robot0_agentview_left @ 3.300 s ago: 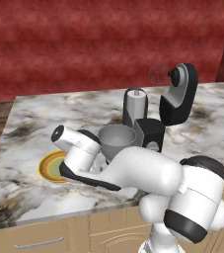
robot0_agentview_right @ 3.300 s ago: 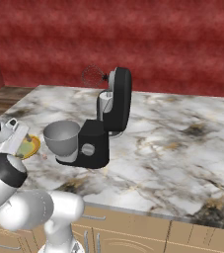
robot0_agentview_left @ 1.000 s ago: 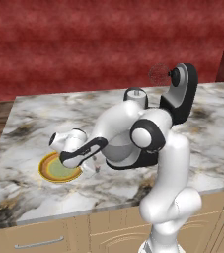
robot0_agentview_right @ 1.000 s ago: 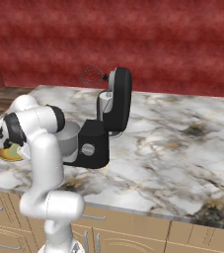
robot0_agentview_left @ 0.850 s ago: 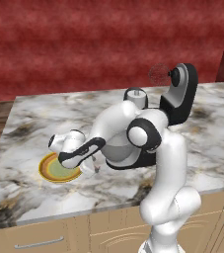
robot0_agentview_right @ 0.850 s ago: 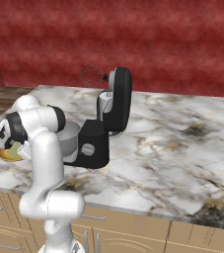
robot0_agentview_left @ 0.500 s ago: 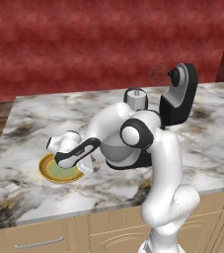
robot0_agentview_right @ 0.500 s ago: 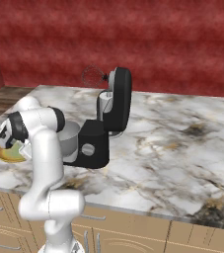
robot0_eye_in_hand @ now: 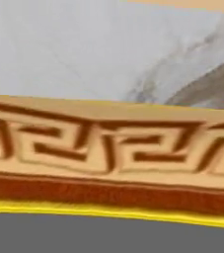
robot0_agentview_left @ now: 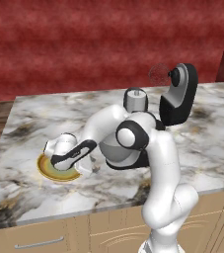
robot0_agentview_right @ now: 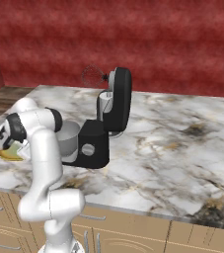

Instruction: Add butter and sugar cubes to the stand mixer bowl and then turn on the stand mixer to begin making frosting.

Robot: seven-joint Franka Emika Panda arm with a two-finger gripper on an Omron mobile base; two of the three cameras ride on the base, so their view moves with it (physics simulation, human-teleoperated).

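Hand view: plate [robot0_eye_in_hand: 108,148] rim close; contents perhaps hidden.

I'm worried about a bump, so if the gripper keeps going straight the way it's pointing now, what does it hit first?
Most likely the yellow plate: the hand hangs low over it, and the hand view looks closely along its patterned rim. The exact gap is unclear.

Since three seconds back, the arm [robot0_agentview_left: 133,138] has risen out of its low crouch, its elbow now upright in front of the stand mixer bowl [robot0_agentview_left: 114,152]. The hand [robot0_agentview_left: 66,153] has dropped onto the yellow plate [robot0_agentview_left: 47,170] and sits right over it. Over the last second it barely shifts.
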